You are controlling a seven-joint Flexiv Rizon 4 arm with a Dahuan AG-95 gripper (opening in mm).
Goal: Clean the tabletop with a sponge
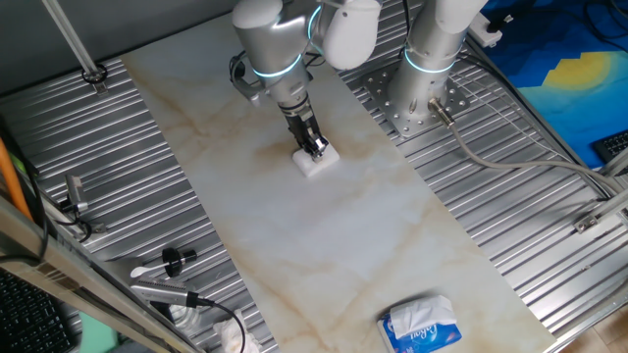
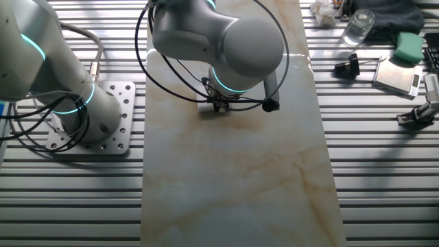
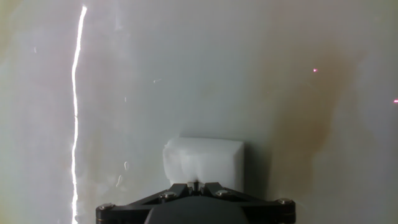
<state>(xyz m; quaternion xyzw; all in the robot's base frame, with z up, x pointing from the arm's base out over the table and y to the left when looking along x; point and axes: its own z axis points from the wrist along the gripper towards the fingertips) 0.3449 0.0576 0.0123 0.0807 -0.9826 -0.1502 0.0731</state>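
Between the pincer (image 1: 315, 150) fingers, sponge (image 1: 317, 161) flat on tabletop (image 1: 324, 235)

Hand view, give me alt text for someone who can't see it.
Seen from the hand camera, the gripper is shut on the sponge, a white foam block pressed against the pale marble tabletop. A tan-brown smudge lies just to the picture's right of the sponge, and a bright streak of reflected light runs down the left side.
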